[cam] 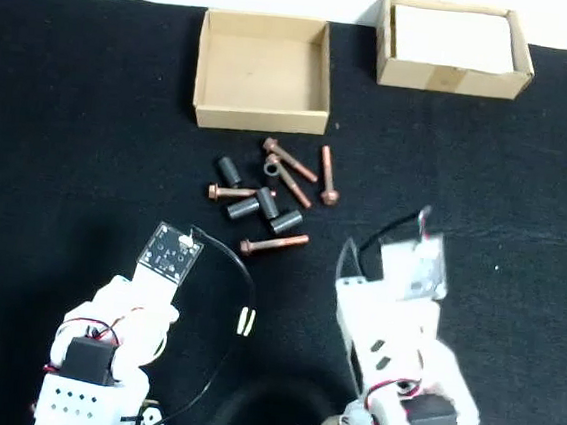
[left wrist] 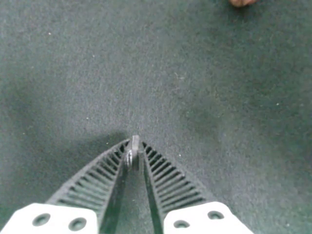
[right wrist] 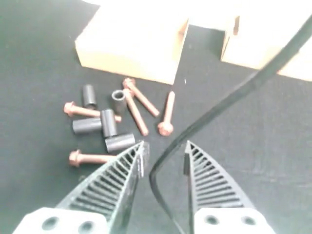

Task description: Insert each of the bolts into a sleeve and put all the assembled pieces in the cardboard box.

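The high view looks down over the table (cam: 73,102); the right wrist view, far nearer, shares its bolts (cam: 292,162).

I'm looking down on a table (cam: 63,101) covered in black cloth. Toward its far edge, left of centre, sits an open cardboard box (cam: 259,120). A second box (cam: 447,80) sits at the far edge, nearer the right corner. Mid-table, just on the near side of the cardboard box, five copper-coloured bolts (cam: 291,183) and five dark sleeves (cam: 242,209) lie in a loose cluster, some touching. One bolt (cam: 274,243) lies on the cluster's near side, and one sleeve (cam: 273,168) stands on end.
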`<control>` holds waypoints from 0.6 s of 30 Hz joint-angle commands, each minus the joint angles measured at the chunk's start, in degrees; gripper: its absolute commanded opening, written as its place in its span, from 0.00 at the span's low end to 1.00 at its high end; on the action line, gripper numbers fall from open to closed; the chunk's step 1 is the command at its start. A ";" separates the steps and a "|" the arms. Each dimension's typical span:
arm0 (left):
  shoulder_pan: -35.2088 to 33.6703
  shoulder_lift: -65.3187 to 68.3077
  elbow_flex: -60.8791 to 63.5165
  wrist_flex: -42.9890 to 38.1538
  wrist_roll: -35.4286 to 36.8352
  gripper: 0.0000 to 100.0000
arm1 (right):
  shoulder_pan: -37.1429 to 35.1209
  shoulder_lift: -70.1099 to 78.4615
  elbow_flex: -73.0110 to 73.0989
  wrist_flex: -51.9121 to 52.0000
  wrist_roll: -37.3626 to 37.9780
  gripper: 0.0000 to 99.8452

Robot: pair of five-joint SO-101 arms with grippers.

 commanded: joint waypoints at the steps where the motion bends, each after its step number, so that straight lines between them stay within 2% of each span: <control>1: 0.57 -0.04 1.01 0.18 -0.26 0.01 | -0.84 27.03 -23.69 6.20 0.44 0.13; 5: 0.57 -0.04 1.01 0.18 -0.26 0.01 | -6.11 56.31 -52.26 22.29 0.26 0.13; 7: 0.57 -0.04 1.01 0.18 -0.26 0.01 | -9.54 68.35 -64.75 29.67 -2.55 0.13; 13: 0.57 -0.04 1.01 0.18 -0.26 0.01 | -15.16 99.82 -93.32 40.75 -25.05 0.13; 18: 0.57 -0.04 1.01 0.18 -0.26 0.01 | -18.24 116.35 -101.93 41.27 -38.07 0.13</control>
